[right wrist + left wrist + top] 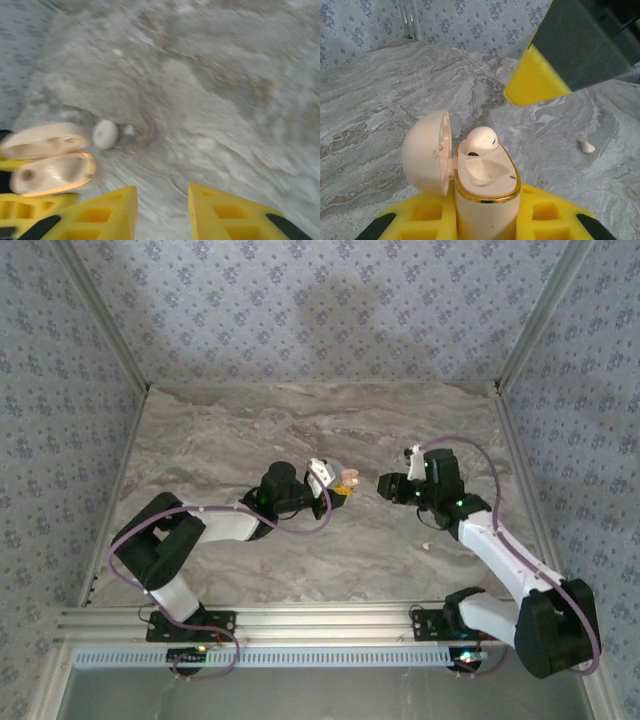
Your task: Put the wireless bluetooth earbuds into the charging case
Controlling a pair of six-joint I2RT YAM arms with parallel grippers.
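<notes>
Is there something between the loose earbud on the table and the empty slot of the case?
Nothing visible: the earbud lies on bare table, and the case has its lid open, its empty slot uncovered.

Grey-veined marble tabletop point(300, 430) walled on three sides by pale blue floral wallpaper point(300, 300). Metal posts point(100, 325) stand at the back corners. An aluminium rail point(330, 620) runs along the near edge, a slotted grey duct point(300, 656) just beneath it. A blurred round white disc point(105, 134) shows against the tabletop.
</notes>
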